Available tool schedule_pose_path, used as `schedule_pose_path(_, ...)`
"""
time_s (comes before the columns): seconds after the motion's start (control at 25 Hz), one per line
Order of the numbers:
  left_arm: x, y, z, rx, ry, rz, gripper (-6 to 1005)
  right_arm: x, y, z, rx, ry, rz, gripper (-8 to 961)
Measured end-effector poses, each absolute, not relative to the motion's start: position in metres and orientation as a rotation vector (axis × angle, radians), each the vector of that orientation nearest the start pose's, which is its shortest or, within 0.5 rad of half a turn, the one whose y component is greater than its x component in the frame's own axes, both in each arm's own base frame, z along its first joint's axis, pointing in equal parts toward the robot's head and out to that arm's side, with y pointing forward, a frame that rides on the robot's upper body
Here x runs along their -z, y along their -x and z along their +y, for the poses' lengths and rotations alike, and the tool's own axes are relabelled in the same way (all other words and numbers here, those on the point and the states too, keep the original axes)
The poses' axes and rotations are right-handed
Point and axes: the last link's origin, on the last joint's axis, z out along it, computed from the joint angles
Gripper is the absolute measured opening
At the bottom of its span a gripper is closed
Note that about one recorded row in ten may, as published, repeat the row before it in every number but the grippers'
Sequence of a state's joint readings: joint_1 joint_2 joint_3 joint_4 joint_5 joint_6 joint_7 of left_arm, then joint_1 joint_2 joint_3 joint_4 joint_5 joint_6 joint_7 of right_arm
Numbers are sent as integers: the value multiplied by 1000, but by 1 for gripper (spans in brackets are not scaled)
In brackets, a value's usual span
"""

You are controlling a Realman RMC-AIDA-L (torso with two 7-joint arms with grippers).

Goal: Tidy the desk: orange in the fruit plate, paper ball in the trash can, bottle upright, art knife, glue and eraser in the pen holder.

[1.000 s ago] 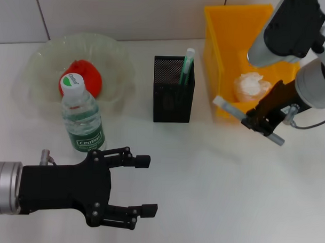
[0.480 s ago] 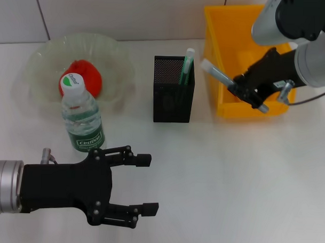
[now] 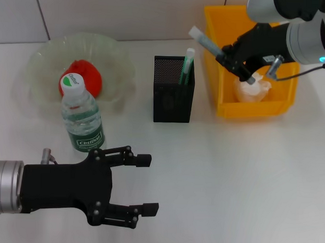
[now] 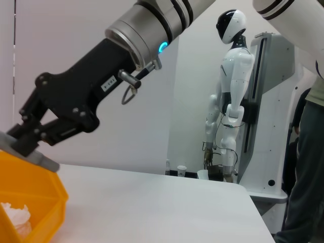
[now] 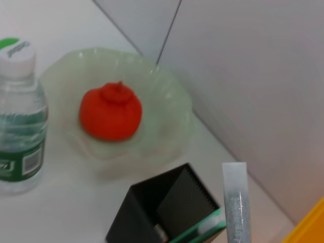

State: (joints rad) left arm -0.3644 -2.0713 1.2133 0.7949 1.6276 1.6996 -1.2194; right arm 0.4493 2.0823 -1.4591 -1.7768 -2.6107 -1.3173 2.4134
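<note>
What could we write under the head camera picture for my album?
Right gripper carries a glue stick toward the pen holder.

Pen holder [image 3: 174,90] top open; green pen [image 3: 186,66] inside.

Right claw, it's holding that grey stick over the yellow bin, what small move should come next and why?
Probably carry it a little further toward the robot's left, until the stick hangs above the pen holder. The right claw holds it tilted over the yellow bin's edge, short of the holder's opening, where one green-and-white item already stands.
</note>
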Motion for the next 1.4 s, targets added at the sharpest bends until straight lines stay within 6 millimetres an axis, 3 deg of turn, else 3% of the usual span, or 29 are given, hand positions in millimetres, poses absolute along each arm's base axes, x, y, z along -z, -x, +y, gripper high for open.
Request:
schedule_pose_path(0.64,27,223,271,912,3003,-168,862,-31,-99,386,-29,2419,238,129)
schedule_pose_path(1.4,29,223,272,915,3000,-164,861,-7,-118,396,-243,2457,181,128)
